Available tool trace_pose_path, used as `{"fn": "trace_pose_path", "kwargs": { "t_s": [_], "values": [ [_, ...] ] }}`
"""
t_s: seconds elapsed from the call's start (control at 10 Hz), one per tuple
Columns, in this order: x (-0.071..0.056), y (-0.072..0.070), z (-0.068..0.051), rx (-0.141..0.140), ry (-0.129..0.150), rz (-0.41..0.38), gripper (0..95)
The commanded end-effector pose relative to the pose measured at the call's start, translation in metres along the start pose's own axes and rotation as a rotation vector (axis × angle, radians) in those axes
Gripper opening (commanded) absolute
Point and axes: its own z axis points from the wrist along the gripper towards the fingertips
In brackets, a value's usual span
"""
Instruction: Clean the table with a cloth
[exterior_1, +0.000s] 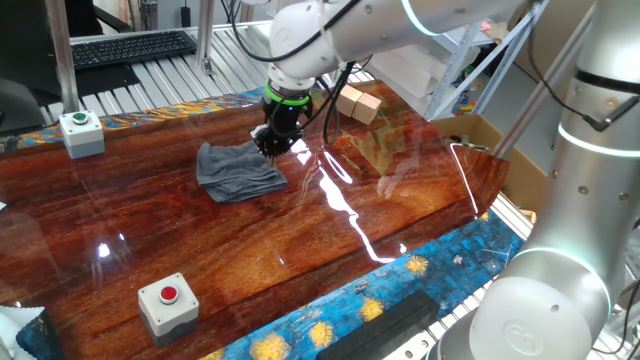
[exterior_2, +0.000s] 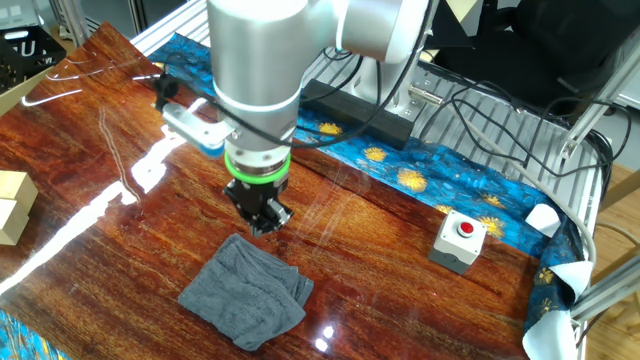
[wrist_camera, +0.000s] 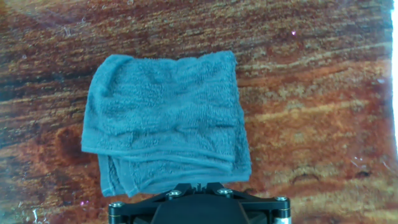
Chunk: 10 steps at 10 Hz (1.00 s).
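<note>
The dark grey cloth (exterior_1: 238, 170) lies folded and wrinkled on the glossy reddish-brown table (exterior_1: 300, 240). It also shows in the other fixed view (exterior_2: 245, 290) and fills the upper middle of the hand view (wrist_camera: 166, 121). My gripper (exterior_1: 272, 142) points straight down at the cloth's edge nearest the arm, seen too in the other fixed view (exterior_2: 264, 222). In the hand view the gripper (wrist_camera: 196, 185) has its fingers closed together just over the cloth's near edge, with no fabric visibly pinched between them. The tips do not touch the cloth.
A grey box with a red button (exterior_1: 168, 303) stands near the front edge, another with a green button (exterior_1: 82, 132) at the back left. Wooden blocks (exterior_1: 358, 104) sit at the back, a little right of the gripper. The blue and yellow patterned edge (exterior_1: 400, 280) borders the table.
</note>
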Motion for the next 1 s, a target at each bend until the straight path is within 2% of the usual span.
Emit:
{"fn": "trace_pose_path", "kwargs": {
  "t_s": [0.1, 1.0],
  "values": [
    [-0.0028, 0.0039, 0.0031, 0.006, 0.007, -0.018, 0.0],
    [-0.0041, 0.0052, 0.0014, -0.001, 0.011, -0.025, 0.0]
  ]
}}
